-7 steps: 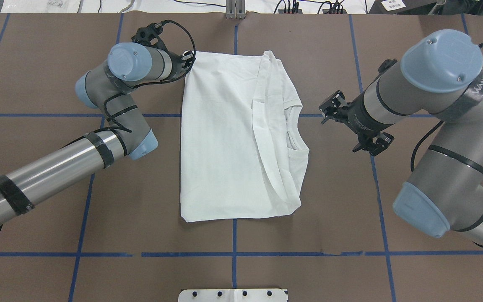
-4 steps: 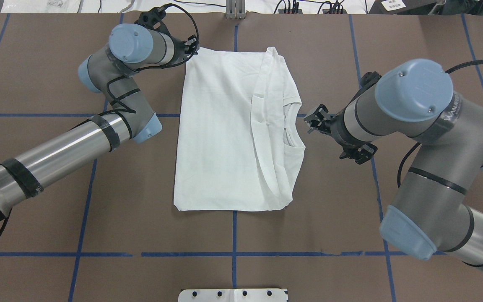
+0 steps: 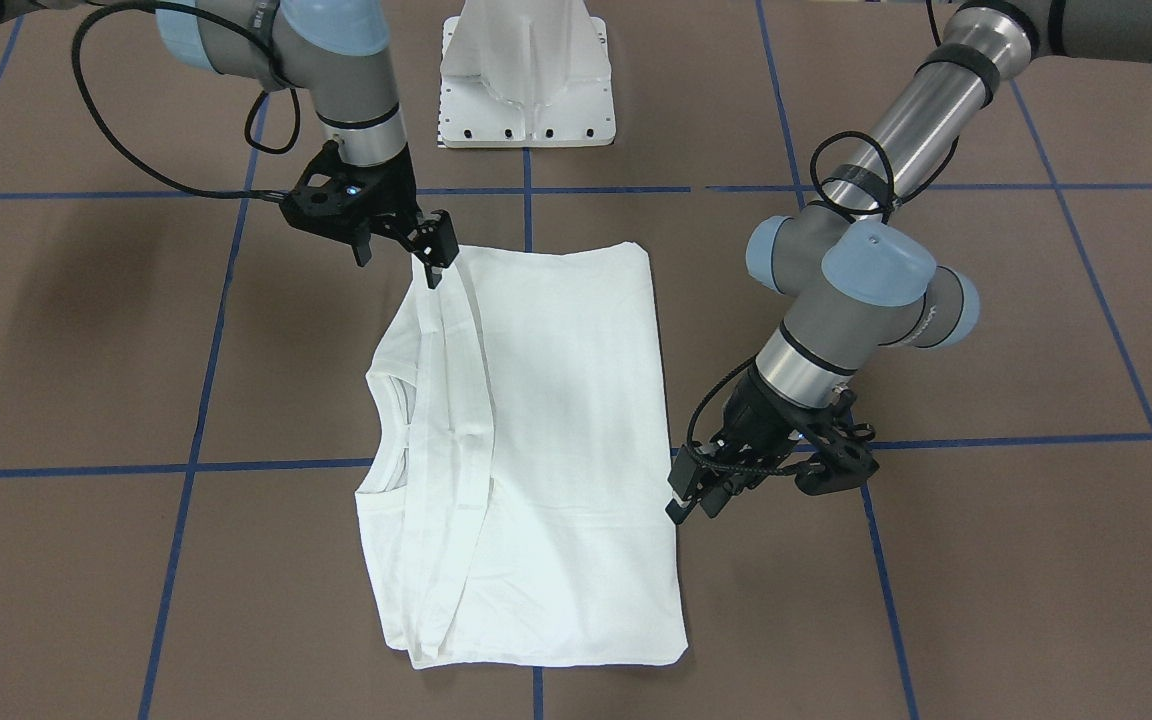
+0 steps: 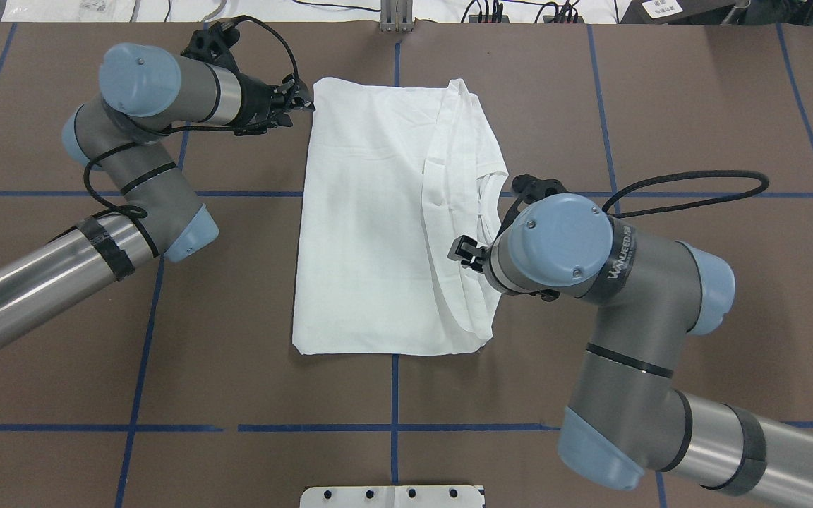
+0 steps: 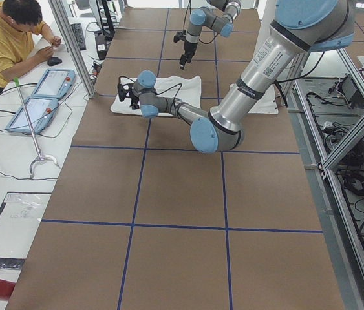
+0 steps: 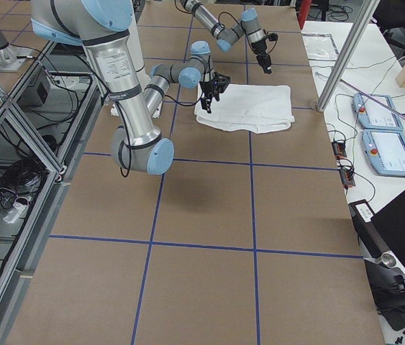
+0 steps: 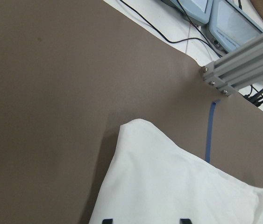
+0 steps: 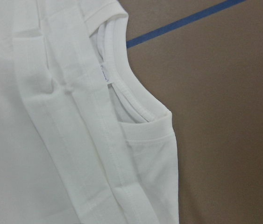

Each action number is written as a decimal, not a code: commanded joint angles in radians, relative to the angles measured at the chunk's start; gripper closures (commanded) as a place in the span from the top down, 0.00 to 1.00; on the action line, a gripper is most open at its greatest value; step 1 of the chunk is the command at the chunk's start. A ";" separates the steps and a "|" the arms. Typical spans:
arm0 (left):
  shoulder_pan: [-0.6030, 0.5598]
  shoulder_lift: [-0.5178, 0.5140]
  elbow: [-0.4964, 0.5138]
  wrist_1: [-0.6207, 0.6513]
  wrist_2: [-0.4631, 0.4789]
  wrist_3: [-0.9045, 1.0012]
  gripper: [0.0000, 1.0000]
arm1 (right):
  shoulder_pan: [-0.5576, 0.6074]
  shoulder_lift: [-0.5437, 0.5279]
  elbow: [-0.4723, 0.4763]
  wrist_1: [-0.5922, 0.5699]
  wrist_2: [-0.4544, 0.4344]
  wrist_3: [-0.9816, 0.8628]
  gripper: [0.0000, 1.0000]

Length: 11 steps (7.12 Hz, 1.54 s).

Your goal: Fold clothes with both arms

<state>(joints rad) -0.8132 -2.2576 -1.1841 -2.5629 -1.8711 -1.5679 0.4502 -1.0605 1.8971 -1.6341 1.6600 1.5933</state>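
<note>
- Shirt (image 4: 371, 226) lies flat and folded mid-bench (image 4: 96, 317), nearer the side away from the robot.
- Collar (image 4: 489, 212) sits on the shirt's right edge and opens to the right.
- Folded sleeve (image 4: 442, 233) lies on top of the shirt, running near-to-far just left of the collar.
- Left gripper (image 4: 304, 104) is just beside the shirt's far-left corner.
- Right gripper (image 3: 399, 262) is above the shirt's right part, near the collar. Can't tell if it touches.
- Robot base (image 3: 526, 100) is at the bench's robot-side edge, in line with the shirt's middle.
- Second bench (image 5: 13, 161) runs along the far side, with a person (image 5: 7, 39) seated at it.
</note>
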 commanded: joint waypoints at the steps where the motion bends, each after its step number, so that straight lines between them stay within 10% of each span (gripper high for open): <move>1: -0.001 0.033 -0.034 0.000 -0.005 0.000 0.58 | -0.028 0.060 -0.117 -0.004 -0.020 -0.265 1.00; 6: -0.001 0.035 -0.032 -0.002 -0.003 0.000 0.58 | -0.077 0.116 -0.224 -0.070 -0.011 -0.470 1.00; 11: -0.001 0.035 -0.034 -0.003 -0.003 -0.001 0.60 | 0.002 -0.164 0.026 -0.073 0.023 -0.673 1.00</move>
<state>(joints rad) -0.8145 -2.2221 -1.2174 -2.5663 -1.8745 -1.5681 0.4460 -1.1833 1.8750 -1.7039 1.6800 0.9312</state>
